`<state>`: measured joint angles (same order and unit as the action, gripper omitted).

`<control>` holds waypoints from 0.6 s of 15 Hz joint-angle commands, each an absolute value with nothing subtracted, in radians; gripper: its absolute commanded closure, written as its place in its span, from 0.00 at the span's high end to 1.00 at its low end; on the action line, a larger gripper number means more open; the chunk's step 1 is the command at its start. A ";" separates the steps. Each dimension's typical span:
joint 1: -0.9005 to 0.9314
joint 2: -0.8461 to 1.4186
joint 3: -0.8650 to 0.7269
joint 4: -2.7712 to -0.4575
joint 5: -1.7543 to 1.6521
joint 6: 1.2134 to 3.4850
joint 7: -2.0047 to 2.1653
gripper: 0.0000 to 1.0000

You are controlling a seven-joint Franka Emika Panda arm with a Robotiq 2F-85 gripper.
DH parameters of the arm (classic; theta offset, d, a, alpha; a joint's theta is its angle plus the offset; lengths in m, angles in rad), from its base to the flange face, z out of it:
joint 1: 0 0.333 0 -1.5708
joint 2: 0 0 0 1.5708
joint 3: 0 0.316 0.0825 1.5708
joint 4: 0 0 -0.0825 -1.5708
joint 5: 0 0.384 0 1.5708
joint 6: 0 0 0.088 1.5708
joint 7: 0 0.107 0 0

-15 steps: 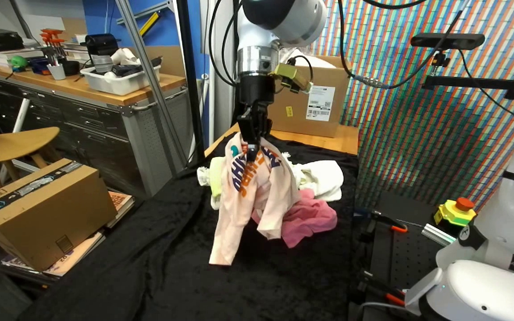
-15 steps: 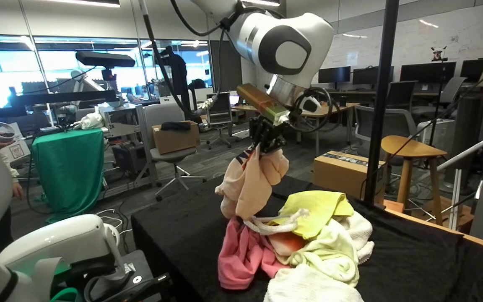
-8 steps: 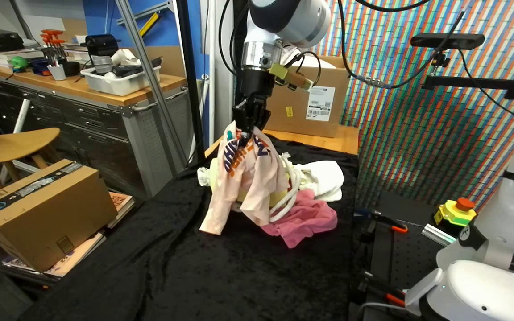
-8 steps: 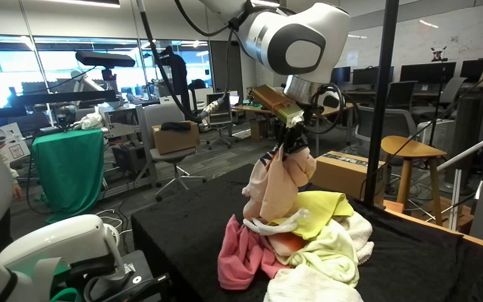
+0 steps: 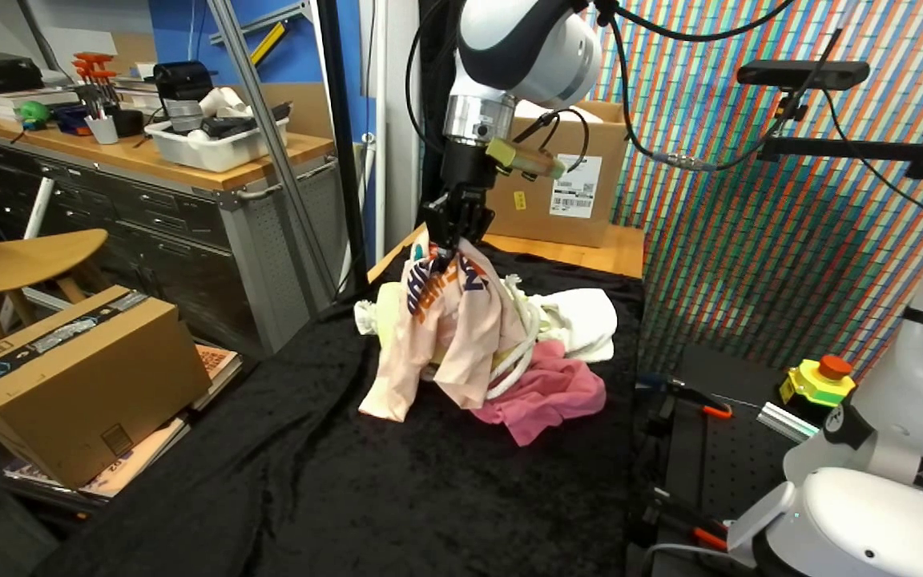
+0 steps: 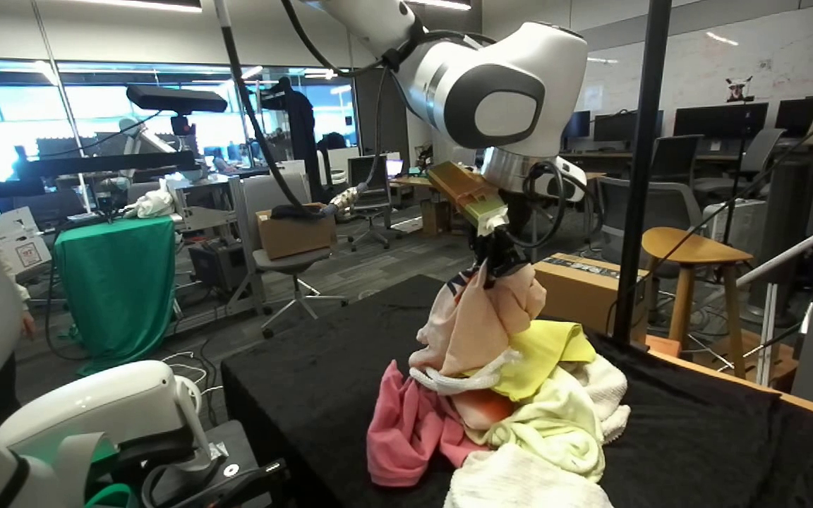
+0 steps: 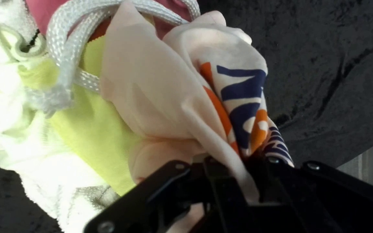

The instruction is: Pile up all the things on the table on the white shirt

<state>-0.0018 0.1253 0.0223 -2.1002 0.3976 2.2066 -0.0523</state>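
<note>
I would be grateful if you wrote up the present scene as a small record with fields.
Held: printed pale pink cloth, gripped by the fingers
Lettering: orange and dark blue
Other items: yellow cloth, white rope, pink cloth, pale green cloth, white cloth
Surface: black-covered table
Overlap: the held cloth hides part of the yellow cloth in the wrist view
Unclear: whether the white cloth is a shirt

White arm (image 6: 553,81), black cables (image 5: 694,37), black fingers (image 7: 288,191), silver screws (image 7: 106,227)

can read EMIKA on the arm (image 5: 918,401), but the letters on the peach cloth (image 5: 461,328) are too scrunched and the box label (image 5: 574,188) is way too tiny
</note>
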 commanded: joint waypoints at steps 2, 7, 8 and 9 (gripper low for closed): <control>0.002 0.058 0.018 -2.190 0.371 2.299 0.007 0.62; 0.015 -0.026 0.024 -2.292 0.272 2.320 0.083 0.99; 0.018 -0.053 0.027 -2.312 0.248 2.297 0.103 1.00; 0.024 -0.091 0.033 -2.345 0.223 2.284 0.120 1.00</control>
